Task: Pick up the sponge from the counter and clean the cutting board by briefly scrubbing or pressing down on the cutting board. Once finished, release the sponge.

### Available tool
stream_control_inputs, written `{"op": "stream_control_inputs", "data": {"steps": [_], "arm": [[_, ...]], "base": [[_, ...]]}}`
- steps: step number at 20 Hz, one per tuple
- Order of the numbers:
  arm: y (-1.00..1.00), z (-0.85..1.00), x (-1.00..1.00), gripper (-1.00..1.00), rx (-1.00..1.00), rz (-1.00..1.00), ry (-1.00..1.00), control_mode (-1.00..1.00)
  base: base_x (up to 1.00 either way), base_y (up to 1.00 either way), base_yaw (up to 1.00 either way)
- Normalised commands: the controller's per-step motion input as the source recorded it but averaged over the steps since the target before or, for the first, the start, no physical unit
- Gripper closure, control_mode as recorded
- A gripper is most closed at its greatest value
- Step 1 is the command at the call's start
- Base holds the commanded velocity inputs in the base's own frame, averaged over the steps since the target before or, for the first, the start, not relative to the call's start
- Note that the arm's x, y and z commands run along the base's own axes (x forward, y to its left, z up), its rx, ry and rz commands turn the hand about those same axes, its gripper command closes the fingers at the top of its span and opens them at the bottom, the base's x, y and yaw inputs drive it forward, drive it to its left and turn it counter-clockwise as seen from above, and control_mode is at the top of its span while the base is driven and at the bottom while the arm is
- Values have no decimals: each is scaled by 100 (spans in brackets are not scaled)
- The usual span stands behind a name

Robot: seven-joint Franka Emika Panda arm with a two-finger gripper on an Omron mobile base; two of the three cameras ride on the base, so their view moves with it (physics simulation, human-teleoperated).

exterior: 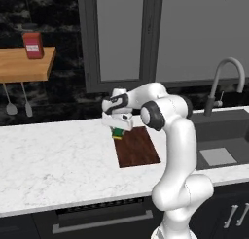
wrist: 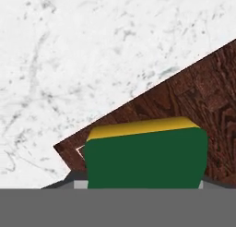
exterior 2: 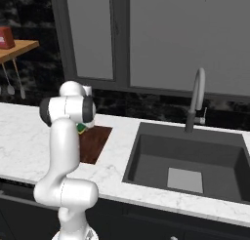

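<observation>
At the far left of the left base view an orange-brown wooden shelf (exterior: 24, 64) carried a red box (exterior: 33, 45); two utensils (exterior: 18, 101) hung below it against the dark wall; the counter (exterior: 53, 160) ran white and grey-veined across the frame above dark cabinets. Further right, the gripper (exterior: 118, 128) hung low over the far left corner of the cutting board (exterior: 138, 148), clamped on the sponge (exterior: 117, 133); the sponge sat at the board's corner, though whether it touched the wood could not be told. In the hand view its dark green face (wrist: 145, 159) stood close, the yellow layer behind it, the board's corner and marble beyond. To the right lay the dark sink (exterior: 221, 141) with its curved faucet (exterior: 221, 82).
</observation>
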Motion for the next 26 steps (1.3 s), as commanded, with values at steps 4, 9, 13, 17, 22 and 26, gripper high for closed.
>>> {"op": "stream_control_inputs", "data": {"steps": [4, 9, 13, 17, 22, 26], "arm": [[0, -34, 64, 100, 0, 0, -7, -100], [-26, -58, 12, 100, 0, 0, -3, -100], [-41, -35, -7, 100, 0, 0, -5, -100], [-31, -13, 0, 100, 0, 0, -8, -100], [-36, -23, -2, 100, 0, 0, -3, -100], [-44, -19, -20, 100, 0, 0, -4, -100]], "base": [[0, 0, 0], [0, 0, 0], [0, 0, 0], [0, 0, 0], [0, 0, 0], [0, 0, 0]]}}
